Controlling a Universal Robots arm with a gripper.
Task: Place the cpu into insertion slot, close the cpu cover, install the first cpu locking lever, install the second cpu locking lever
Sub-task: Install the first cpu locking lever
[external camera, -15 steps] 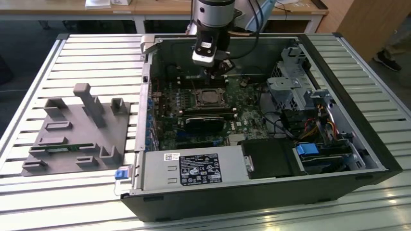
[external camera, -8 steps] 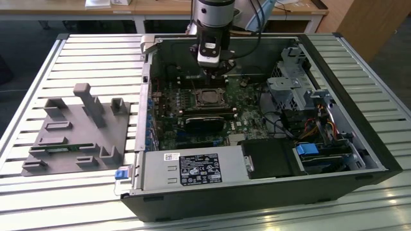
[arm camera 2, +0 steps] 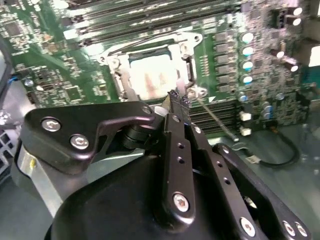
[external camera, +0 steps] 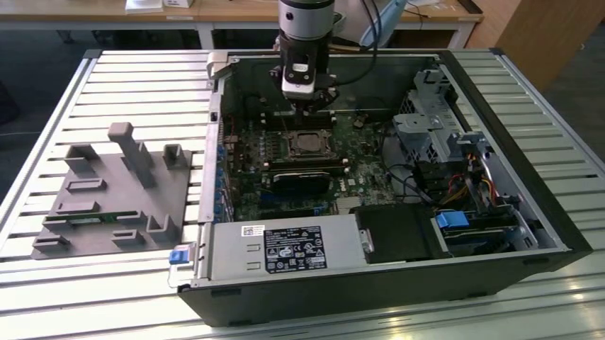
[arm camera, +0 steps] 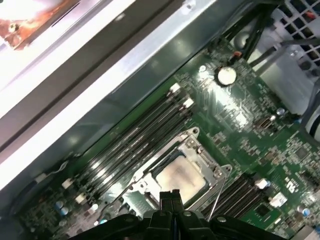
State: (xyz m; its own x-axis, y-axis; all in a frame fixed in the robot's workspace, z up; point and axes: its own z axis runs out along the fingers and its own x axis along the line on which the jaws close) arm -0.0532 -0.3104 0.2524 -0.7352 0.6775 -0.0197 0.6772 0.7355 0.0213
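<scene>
Second wrist view, gripper (arm camera 2: 178,96) closed on nothing, near cpu (arm camera 2: 152,80), locking lever (arm camera 2: 215,117) alongside, memory slots (arm camera 2: 140,11) beyond

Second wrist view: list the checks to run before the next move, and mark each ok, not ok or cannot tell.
1. Cpu seated flat: ok, its pale face lies level inside the cover's cut-out.
2. Cover down over the cpu: ok, the frame looks flat around the chip.
3. Lever latched: not ok, the thin rod angles away from the cover's corner.
4. Other lever latched: cannot tell.
5. Gripper empty: ok, its fingertips are together with nothing between them.
6. Gripper at the work spot: ok, its tips sit at the cover's edge, beside the lever's near end.
</scene>
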